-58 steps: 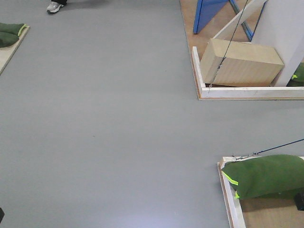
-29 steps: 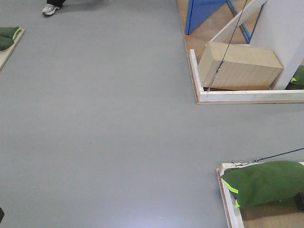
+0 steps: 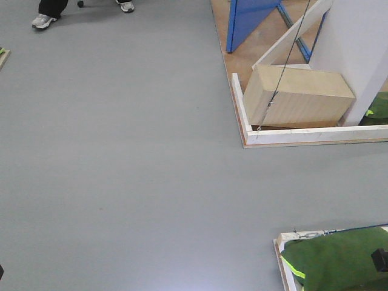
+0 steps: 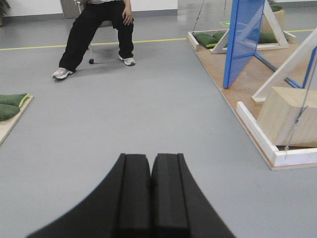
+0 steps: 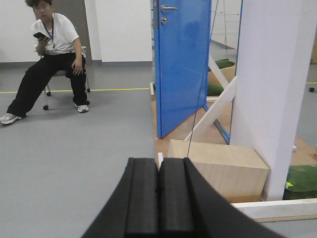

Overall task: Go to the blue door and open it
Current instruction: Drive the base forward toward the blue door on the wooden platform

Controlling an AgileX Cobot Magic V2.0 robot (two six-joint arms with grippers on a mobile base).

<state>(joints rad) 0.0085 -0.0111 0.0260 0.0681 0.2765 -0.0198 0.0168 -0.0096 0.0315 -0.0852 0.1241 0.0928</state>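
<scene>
The blue door (image 5: 182, 64) stands ahead to the right on a wooden platform, its glossy face towards me. A silver lever handle (image 5: 167, 8) and a round lock (image 5: 163, 21) sit near its top left. It also shows in the left wrist view (image 4: 242, 39) edge-on, and its bottom corner shows in the front view (image 3: 245, 21). My left gripper (image 4: 150, 161) is shut and empty above the grey floor. My right gripper (image 5: 159, 166) is shut and empty, well short of the door.
A wooden box (image 3: 297, 97) sits inside a white-edged platform (image 3: 239, 109) beside a white pillar (image 5: 272, 89). A thin cable (image 3: 285, 60) runs down to it. A green sandbag (image 3: 333, 260) lies on a platform at the lower right. A seated person (image 5: 47, 59) is at the far left.
The view has advanced and turned: the box, platform and door have shifted left, the sandbag has slid down, and the person's feet have come further into view.
</scene>
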